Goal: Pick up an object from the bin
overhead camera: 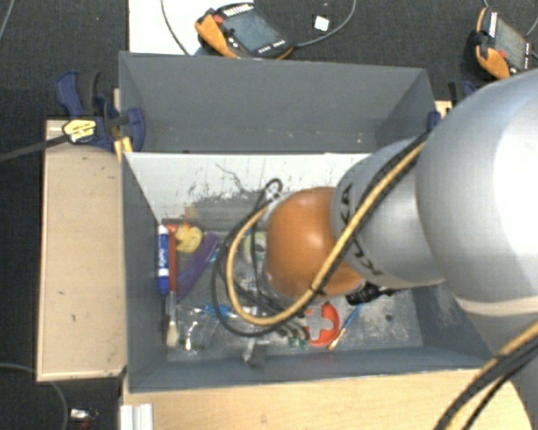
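Observation:
My gripper (249, 287) reaches down into the middle of the bin, mostly hidden under the orange wrist cover and a loop of cable. Just left of it lies a purple flat piece (197, 262), with a small yellow toy (188, 237) at its upper end. Below and left of the gripper, a clear plastic thing (194, 323) rests on the bin floor. A red and white object (324, 323) lies to the gripper's lower right, partly under the arm. What lies directly beneath the gripper is hidden.
A blue pen-like tube (164, 260) and a slim pale-tipped stick (172, 319) lie along the bin's left wall. The arm covers the bin's right half. The back of the floor is scuffed white.

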Available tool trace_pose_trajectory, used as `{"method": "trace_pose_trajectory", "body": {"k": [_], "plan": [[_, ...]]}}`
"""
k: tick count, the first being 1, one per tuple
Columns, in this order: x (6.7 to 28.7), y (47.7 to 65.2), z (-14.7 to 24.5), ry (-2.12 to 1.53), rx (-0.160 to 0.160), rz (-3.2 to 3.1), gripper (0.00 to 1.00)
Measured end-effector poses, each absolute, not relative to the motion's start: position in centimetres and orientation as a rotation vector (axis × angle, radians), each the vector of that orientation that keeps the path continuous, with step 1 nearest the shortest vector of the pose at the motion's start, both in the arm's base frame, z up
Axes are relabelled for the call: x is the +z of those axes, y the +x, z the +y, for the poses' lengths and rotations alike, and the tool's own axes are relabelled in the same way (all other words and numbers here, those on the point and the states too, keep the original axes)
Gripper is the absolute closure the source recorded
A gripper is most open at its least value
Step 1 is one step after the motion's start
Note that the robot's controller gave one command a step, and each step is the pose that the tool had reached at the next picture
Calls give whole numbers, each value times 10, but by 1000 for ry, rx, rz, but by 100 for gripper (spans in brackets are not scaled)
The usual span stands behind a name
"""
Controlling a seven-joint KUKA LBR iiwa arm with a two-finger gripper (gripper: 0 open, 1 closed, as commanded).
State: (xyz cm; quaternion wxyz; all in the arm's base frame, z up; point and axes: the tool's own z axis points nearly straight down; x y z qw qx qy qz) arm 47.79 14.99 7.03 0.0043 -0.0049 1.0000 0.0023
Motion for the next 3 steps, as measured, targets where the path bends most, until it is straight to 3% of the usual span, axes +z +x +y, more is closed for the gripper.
{"method": "trace_pose_trajectory", "body": {"k": [1,3], "plan": [[71,553,201,-538,7,3090,100],[83,551,200,-535,5,3098,100]]}}
